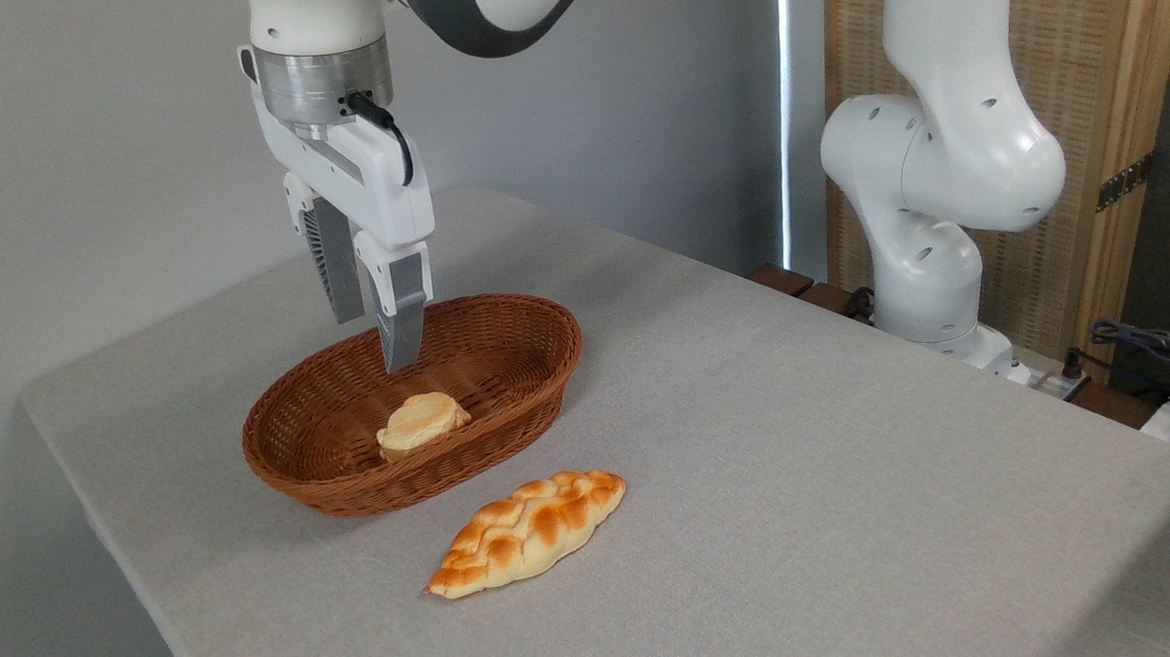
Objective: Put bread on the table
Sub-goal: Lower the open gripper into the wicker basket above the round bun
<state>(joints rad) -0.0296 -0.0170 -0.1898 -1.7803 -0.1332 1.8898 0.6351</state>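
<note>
The bread (421,423), a small pale cream and orange bun, lies inside the brown wicker basket (509,398) on the grey table (803,477). My gripper (377,341) hangs above the basket, just behind and above the bun, clear of it. Its two fingers point down with a wide gap between them and nothing held.
A long braided golden loaf (528,531) lies on the cloth in front of the basket. The robot's white base (930,230) stands at the table's far right edge, with cables (1157,354) beside it. A wall runs behind the table.
</note>
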